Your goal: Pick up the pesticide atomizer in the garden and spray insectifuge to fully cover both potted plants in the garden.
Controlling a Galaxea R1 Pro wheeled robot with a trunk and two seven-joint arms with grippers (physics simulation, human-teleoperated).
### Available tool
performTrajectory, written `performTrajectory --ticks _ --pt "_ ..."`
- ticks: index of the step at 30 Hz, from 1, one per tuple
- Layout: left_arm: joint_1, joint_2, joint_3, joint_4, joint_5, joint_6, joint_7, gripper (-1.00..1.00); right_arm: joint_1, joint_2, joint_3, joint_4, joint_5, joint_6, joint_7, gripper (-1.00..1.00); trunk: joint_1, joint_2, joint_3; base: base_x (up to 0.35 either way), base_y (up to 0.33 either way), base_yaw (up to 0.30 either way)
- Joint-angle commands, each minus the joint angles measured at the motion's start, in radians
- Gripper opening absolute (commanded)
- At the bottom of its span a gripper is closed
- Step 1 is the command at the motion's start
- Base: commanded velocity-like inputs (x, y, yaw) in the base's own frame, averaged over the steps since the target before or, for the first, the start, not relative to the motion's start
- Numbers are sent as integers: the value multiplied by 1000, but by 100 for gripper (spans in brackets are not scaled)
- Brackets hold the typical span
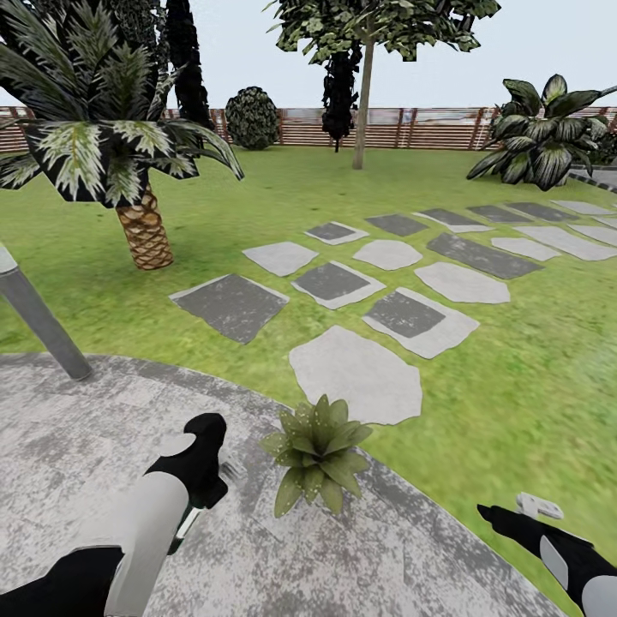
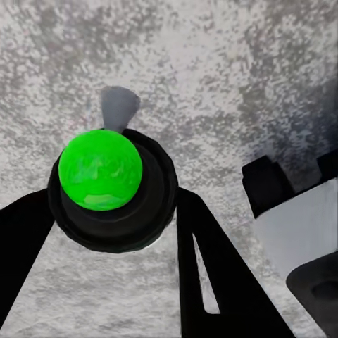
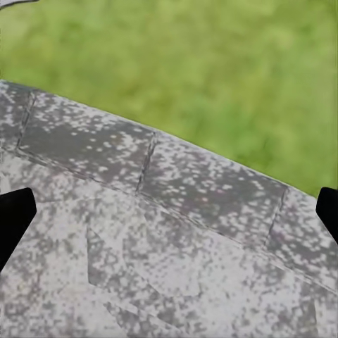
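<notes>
The left gripper [image 1: 214,467] hangs low over the round mottled grey patio [image 1: 77,446] and is clenched on the pesticide atomizer [image 2: 100,169]. In the left wrist view its two black fingers [image 2: 211,274] flank the bottle's dark round body, which is seen end-on with a bright green patch in the middle and a small grey nozzle poking out on the far side. In the head view a sliver of the green body shows below the gripper, and a small white part sticks out on the side facing the plant.

One potted plant [image 1: 317,454], a low rosette of pointed green leaves, stands on the patio just beside the left gripper, on its right. It lies between the two grippers, much nearer the left one. Its pot is hidden under the leaves.

The right gripper [image 1: 510,512] is well apart from the plant, out over the patio's edge where the paving meets the lawn [image 1: 514,360]. It is released: in the right wrist view its black fingertips [image 3: 14,218] sit wide apart with nothing between them, over mottled paving with grass beyond.

Ahead of both grippers, grey stepping slabs [image 1: 356,373] cross the lawn toward a wooden fence [image 1: 428,128]. Ahead of the left gripper and to its left are a grey lamp post [image 1: 38,317] at the patio's rim and a palm [image 1: 144,231] with a scaly brown trunk.
</notes>
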Motion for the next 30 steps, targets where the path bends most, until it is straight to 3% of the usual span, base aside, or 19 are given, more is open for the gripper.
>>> performTrajectory --ticks 1,4,8,20,30 --pt "0 -2 23 -2 9 4 -9 -100 0 1 -9 -2 11 5 6 100 0 0 -1 0 0 61" --pt "0 -2 38 -2 66 4 -9 -100 0 0 -9 -2 11 5 6 100 0 0 -3 0 0 147" --pt "0 -2 41 -2 100 5 -9 -100 -1 0 -9 -2 11 5 7 100 0 0 -6 0 -150 216" --pt "0 -2 42 -2 104 4 -9 -100 0 0 -9 -2 11 5 7 100 0 0 -11 0 -309 98" --pt "0 -2 42 -3 104 4 -9 -100 0 1 -9 -2 11 5 7 100 0 0 -20 0 -318 213"
